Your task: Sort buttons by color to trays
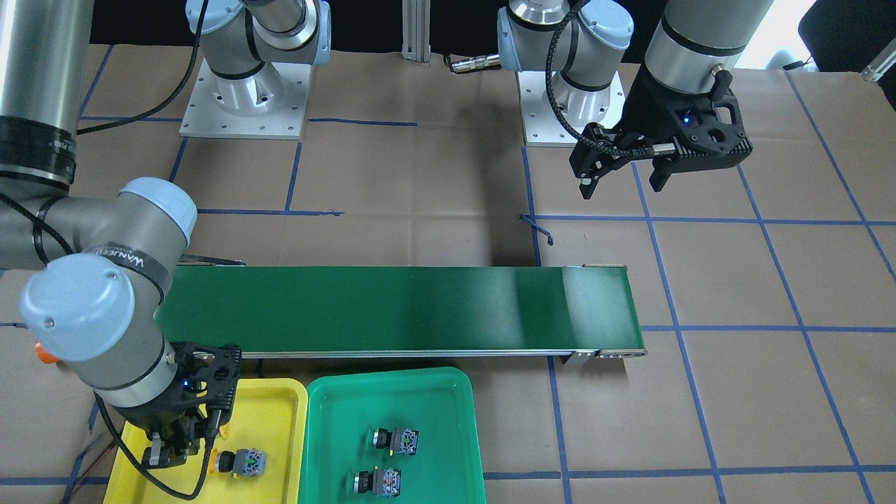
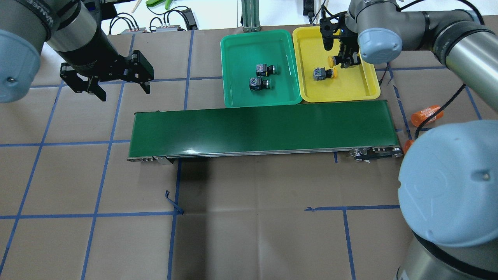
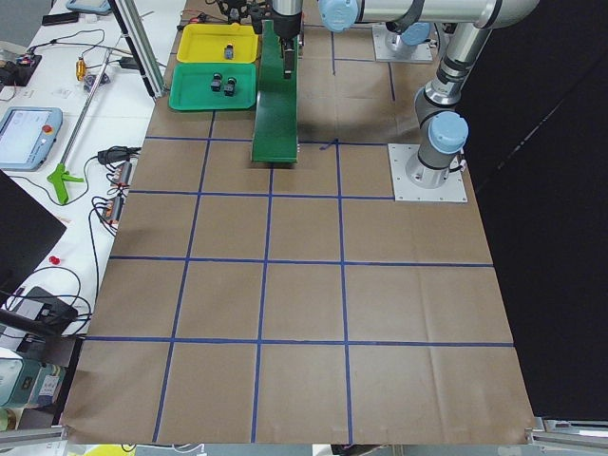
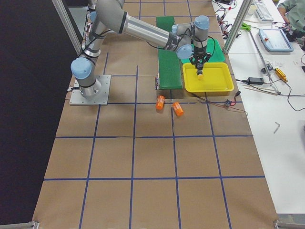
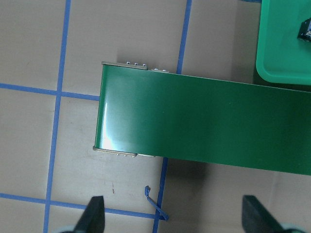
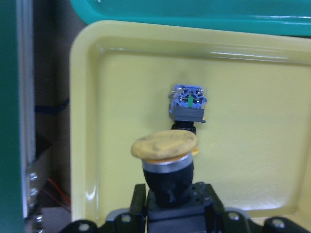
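While the right fingers (image 2: pixel 347 58) grip a yellow button (image 6: pixel 164 145) over the yellow tray (image 2: pixel 350 87), only a clean set-down seems to remain.
On the desk (image 2: pixel 249 233), beyond the conveyor belt's (image 2: pixel 264 124) far edge, the green tray (image 2: pixel 241 93) holds both green buttons (image 2: pixel 265 69); the left fingers (image 5: pixel 95 213) hang spread and empty off the belt's left end. The held button hangs just beside the lying yellow button (image 2: pixel 322 73) — better to lower it onto bare tray floor to the right, then part the fingers slowly, lest it roll or knock its mate.
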